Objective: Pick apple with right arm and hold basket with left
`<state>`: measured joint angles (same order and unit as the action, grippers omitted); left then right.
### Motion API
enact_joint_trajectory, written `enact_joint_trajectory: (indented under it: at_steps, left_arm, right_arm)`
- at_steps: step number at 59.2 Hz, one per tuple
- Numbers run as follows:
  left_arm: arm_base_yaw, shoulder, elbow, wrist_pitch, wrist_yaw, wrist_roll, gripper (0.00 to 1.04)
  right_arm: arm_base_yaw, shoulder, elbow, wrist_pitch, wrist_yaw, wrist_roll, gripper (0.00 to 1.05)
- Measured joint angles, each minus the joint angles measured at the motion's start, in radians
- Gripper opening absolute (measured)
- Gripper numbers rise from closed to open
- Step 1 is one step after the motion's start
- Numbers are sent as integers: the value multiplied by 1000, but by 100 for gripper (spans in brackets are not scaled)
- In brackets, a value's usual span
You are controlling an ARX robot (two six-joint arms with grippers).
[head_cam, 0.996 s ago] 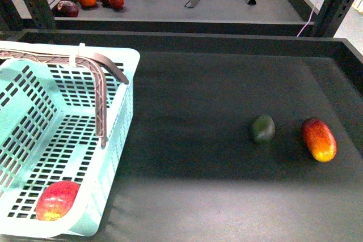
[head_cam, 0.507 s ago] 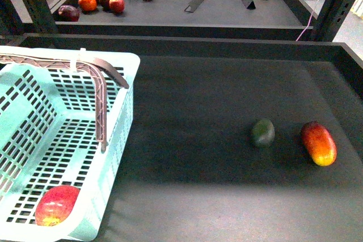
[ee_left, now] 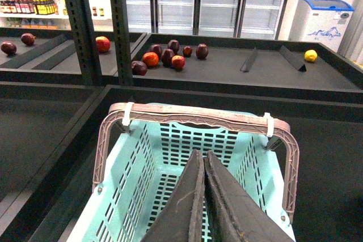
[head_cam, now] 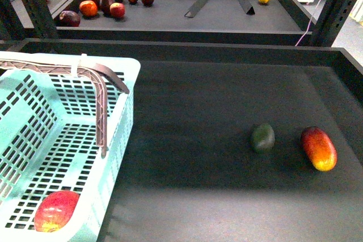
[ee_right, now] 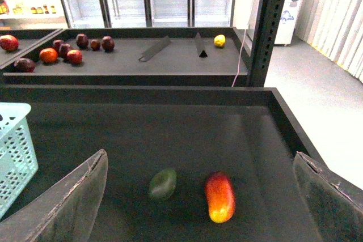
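Green fruit (head_cam: 263, 138) beside mango (head_cam: 319, 148), apart from basket (head_cam: 122, 117)

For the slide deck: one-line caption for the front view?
Apple lies in the turquoise basket; green fruit and mango-like fruit on the shelf.

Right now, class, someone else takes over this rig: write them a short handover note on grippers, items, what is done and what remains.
Left gripper: fingers shut together, holding nothing, poised above the turquoise basket, not on its handle.
Right gripper: wide open, empty, above the tray near the dark green fruit and red-yellow mango-like fruit.
Apple: lying inside the basket, near corner.
Done: apple is in the basket.
Left: neither arm holds anything; basket is not gripped.
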<state>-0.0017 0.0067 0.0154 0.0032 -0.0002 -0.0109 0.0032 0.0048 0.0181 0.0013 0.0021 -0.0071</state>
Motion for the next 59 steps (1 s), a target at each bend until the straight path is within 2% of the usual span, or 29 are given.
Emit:
enact_joint_trajectory:
  at_steps: [35,40,59]
  left_arm:
    - [0,0,0,0,0,-1,4]
    - [0,0,0,0,0,0,23]
    - [0,0,0,0,0,0,84]
  right_arm:
    - [0,0,0,0,0,0,96]
    - [0,0,0,0,0,0,96]
    - [0,0,0,0,0,0,96]
